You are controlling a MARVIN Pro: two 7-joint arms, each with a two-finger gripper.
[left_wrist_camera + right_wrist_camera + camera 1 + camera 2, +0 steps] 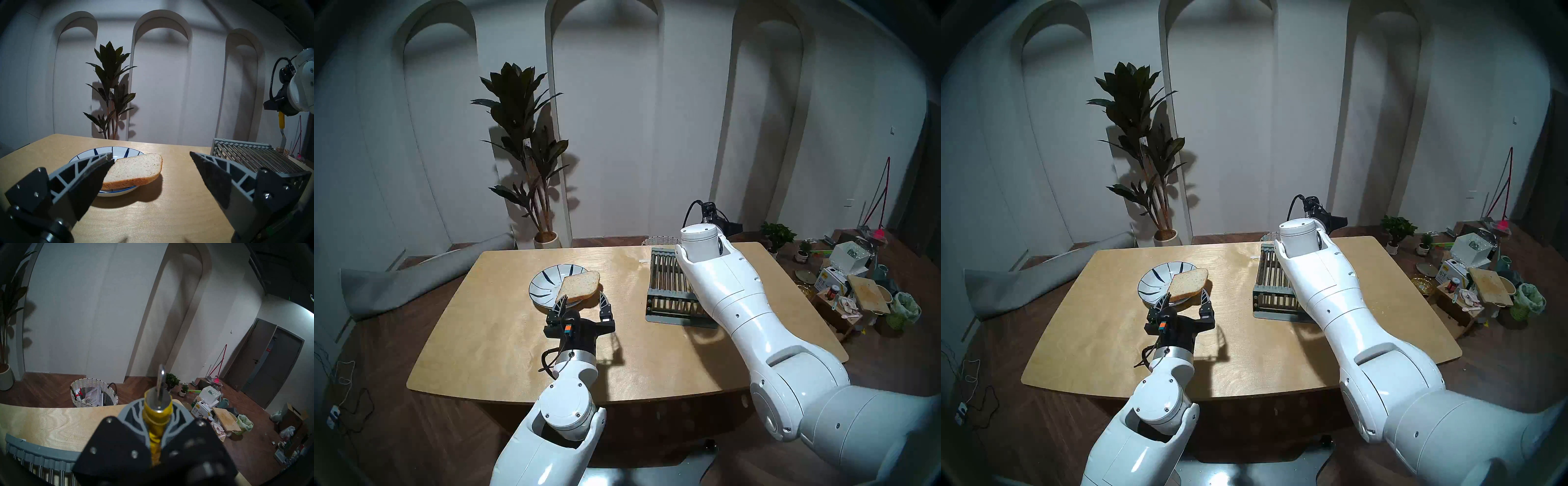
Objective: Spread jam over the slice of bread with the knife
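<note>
Table (504, 342): pale wood top, bearing everything below.

Rack (667, 281): grey frame with metal slats, seated at the table's right; partly hidden behind the right arm in the head views.

Plate (88, 153): white with dark blue radial strokes, left of centre. Judged brittle; not to be pressed at its rim.

Slice of bread (134, 168): laid on the plate, its right-hand part overhanging the rim and unsupported. Judged light, soft and easily torn; the overhang is expected to sag or tip under blade pressure, so strokes are best kept over the supported part, or the slice steadied at the crust.

Left gripper (151, 167): jaws spread wide, nothing held, set level just before the plate with the bread's near edge between the fingers.

Right gripper (157, 428): clamped on the knife (158, 410) by the yellow handle, beyond the rack near the table's far right edge. The blade is seen to point downward in the left wrist view. Judged light and stiff, the smooth handle liable to twist in the grip; hold is correctly taken on the handle, not the blade.

Jam: no jar identified with confidence.

Writing: lettering is noted on a book in the floor basket (94, 394) and on a carton (198, 409) among the floor clutter; neither is legible.
</note>
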